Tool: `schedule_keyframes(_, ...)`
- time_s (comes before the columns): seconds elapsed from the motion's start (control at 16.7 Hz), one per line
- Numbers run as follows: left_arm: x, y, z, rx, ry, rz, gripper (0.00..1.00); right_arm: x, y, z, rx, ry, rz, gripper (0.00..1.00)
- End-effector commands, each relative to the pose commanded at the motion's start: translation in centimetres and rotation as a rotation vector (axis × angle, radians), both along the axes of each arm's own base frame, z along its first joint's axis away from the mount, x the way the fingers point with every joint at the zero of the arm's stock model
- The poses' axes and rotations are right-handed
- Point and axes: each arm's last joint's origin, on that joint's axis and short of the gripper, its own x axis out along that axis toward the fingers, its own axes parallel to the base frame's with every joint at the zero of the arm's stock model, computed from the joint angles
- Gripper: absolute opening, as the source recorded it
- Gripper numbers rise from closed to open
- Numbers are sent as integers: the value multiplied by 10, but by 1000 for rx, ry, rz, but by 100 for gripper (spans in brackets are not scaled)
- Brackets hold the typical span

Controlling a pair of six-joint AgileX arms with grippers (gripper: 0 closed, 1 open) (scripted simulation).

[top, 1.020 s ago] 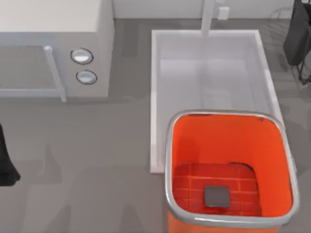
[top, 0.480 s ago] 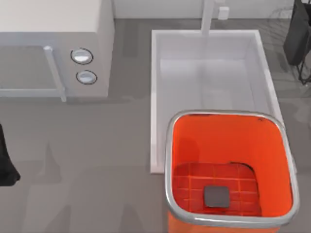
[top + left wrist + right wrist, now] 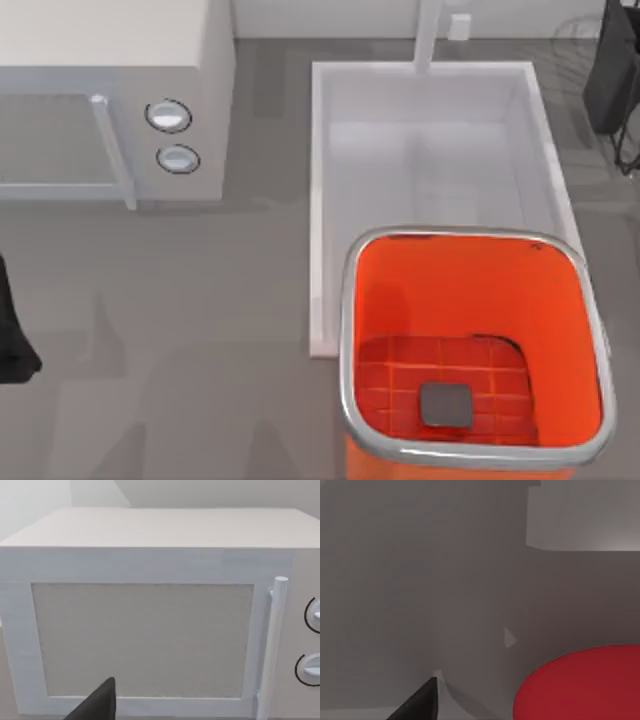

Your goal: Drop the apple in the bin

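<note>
Nothing's in the bin yet, its floor is bare. Right wrist view has the apple close; can't tell either claw's state, so dropping remains.

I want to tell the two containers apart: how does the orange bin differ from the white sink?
The bin is orange-red with a shiny silver rim; the sink is plain white all over. The bin is square with rounded corners; the sink is a longer rectangle with sharp corners. The bin floor has a grid and a dark grey square; the sink floor is smooth. Both stand open upward.
</note>
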Motion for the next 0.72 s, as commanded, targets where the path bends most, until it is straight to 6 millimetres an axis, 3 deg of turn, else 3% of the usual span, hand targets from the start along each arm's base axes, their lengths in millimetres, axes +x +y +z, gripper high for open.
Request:
schedule_keyframes(0.06, 0, 0, 0, 0, 0, 0, 100, 0, 0, 0, 0, 0, 0, 100)
schedule_keyframes(0.72, 0, 0, 0, 0, 0, 0, 100, 0, 0, 0, 0, 0, 0, 17)
